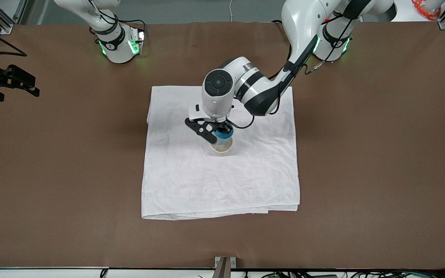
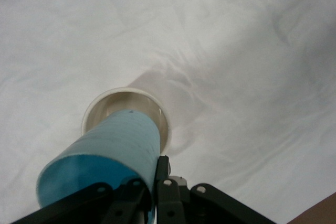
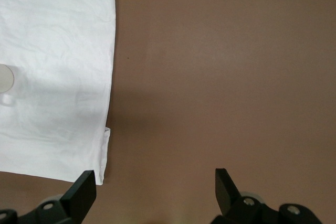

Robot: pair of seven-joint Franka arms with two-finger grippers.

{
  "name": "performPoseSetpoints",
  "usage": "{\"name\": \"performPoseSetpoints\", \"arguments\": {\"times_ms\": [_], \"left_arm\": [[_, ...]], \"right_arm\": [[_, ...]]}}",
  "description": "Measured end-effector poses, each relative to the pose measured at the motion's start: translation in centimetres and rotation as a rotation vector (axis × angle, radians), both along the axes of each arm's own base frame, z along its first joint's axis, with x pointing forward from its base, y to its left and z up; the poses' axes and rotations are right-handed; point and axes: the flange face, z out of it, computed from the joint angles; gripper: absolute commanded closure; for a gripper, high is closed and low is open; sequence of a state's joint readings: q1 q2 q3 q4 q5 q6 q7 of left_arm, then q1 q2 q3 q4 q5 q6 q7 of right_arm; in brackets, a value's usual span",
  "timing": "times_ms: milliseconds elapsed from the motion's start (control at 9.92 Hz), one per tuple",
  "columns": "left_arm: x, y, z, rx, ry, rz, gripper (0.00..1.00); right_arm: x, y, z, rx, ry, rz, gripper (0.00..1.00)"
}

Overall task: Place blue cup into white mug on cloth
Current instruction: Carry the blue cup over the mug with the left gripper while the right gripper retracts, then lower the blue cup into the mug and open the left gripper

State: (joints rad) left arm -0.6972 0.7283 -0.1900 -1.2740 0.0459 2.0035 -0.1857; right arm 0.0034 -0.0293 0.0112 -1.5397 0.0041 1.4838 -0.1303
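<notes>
The white cloth [image 1: 222,181] lies spread in the middle of the table. The white mug [image 1: 222,148] stands on it near its centre; its handle is hidden. My left gripper [image 1: 218,135] is shut on the rim wall of the blue cup [image 1: 225,133] and holds it tilted right over the mug. In the left wrist view the blue cup [image 2: 110,148] has its lower end at the mouth of the white mug [image 2: 160,109], and my left gripper [image 2: 156,179] pinches the cup's wall over the cloth [image 2: 236,51]. My right gripper [image 1: 29,87] waits open and empty.
The bare brown table [image 1: 361,154] surrounds the cloth. In the right wrist view my right gripper [image 3: 155,182] hangs over bare table [image 3: 220,77] beside the cloth's edge [image 3: 102,129]. The arms' bases stand along the table's edge farthest from the front camera.
</notes>
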Motion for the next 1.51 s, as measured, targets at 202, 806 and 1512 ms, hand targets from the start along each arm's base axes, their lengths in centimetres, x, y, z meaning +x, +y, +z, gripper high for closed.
{"name": "performPoseSetpoints", "arguments": {"times_ms": [202, 806, 1512], "left_arm": [[-0.8, -0.7, -1.4, 0.026, -0.004, -0.028, 1.00], [-1.7, -1.4, -4.5, 0.106, -0.042, -0.092, 1.00], [-0.3, -0.8, -4.8, 0.088, -0.082, -0.073, 0.92]], "right_arm": [[0.0, 0.6, 0.0, -0.005, 0.000, 0.013, 0.00], [0.0, -1.3, -0.1, -0.009, 0.002, -0.021, 0.00], [0.0, -1.7, 0.0, -0.010, 0.000, -0.028, 0.00]]}}
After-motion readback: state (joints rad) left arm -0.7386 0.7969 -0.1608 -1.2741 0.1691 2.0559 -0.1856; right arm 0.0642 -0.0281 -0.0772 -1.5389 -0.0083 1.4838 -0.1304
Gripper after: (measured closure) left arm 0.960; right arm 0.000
